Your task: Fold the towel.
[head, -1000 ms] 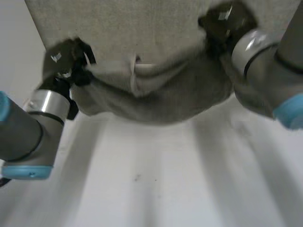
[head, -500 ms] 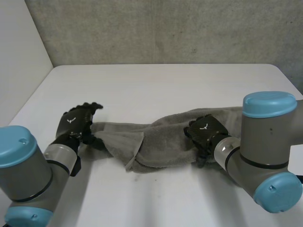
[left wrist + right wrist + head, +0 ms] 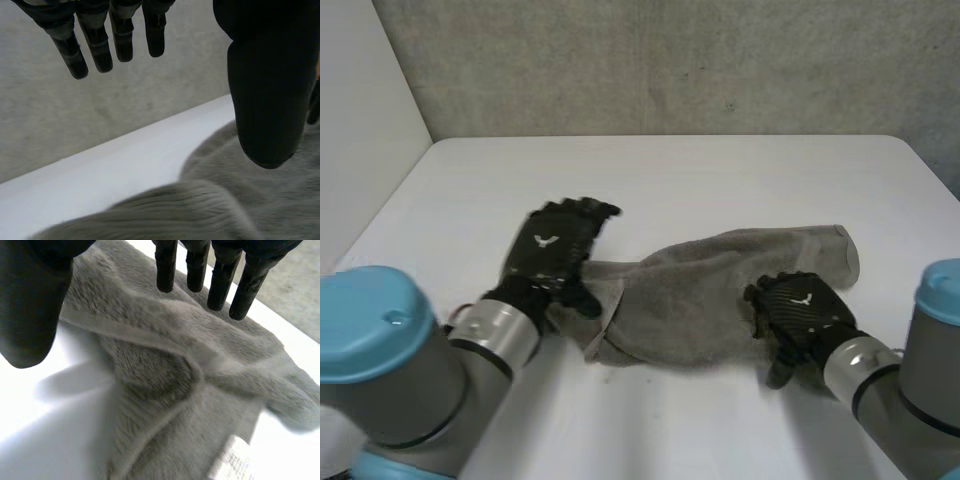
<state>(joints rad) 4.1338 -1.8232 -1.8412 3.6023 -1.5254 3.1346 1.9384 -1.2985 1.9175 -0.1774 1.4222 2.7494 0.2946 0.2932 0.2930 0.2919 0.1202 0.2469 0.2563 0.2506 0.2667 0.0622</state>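
1 grey towel [image 3: 710, 290], bunched at frame centre on white table [image 3: 720, 170], my 2 hands both fingers straight & spread wide, holding nothing, L hand [image 3: 552, 252] over towel's left end, R hand [image 3: 798, 310] at its lower-right edge, contact unclear

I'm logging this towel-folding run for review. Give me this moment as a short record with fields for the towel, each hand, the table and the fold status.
towel: grey towel, bunched and creased, lying on the table
left: left hand open, fingers straight, at the towel's left end
right: right hand open, fingers straight, over the towel's right part near its front edge
table: white table, bare beyond the towel
fold status: no tidy fold yet; neither hand grips the cloth
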